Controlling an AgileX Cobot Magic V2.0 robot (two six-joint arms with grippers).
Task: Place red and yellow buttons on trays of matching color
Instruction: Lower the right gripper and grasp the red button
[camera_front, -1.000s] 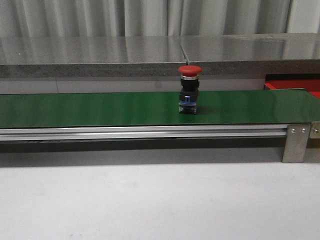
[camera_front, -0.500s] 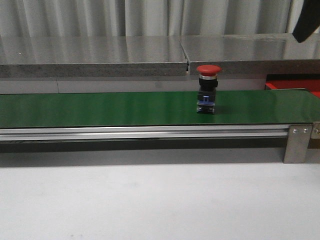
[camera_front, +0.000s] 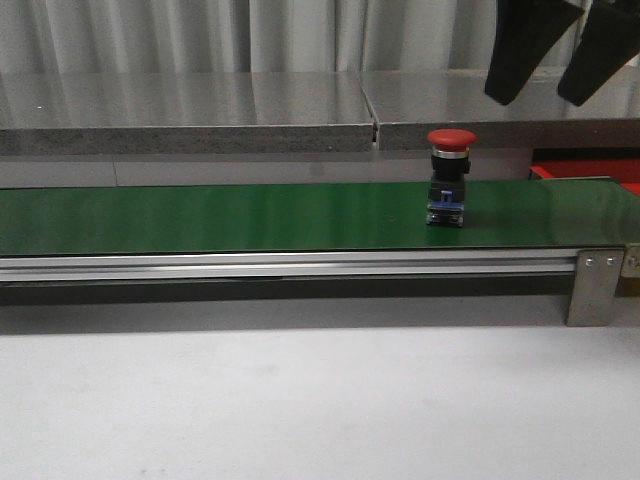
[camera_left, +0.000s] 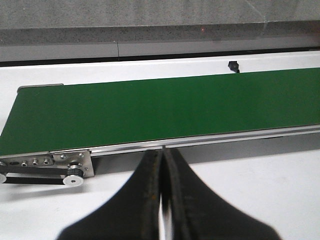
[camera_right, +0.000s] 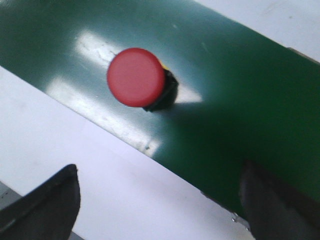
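A red button (camera_front: 451, 175) with a glossy red cap on a dark body stands upright on the green belt (camera_front: 200, 215), right of its middle. In the right wrist view I see its cap from above (camera_right: 136, 77). My right gripper (camera_front: 545, 65) is open and empty, high above the belt and up to the right of the button; its two black fingers (camera_right: 50, 200) stand wide apart. A red tray (camera_front: 590, 170) shows partly at the far right behind the belt. My left gripper (camera_left: 162, 155) is shut and empty over the white table. No yellow button or yellow tray is in view.
A grey steel shelf (camera_front: 250, 110) runs behind the belt. The belt's aluminium frame ends in a bracket (camera_front: 590, 285) at the right. The belt's other end with its pulley (camera_left: 75, 175) shows in the left wrist view. White table (camera_front: 300, 400) lies in front.
The red button has travelled right along the belt. My right gripper has come in from the right into view at the top right, above the button.
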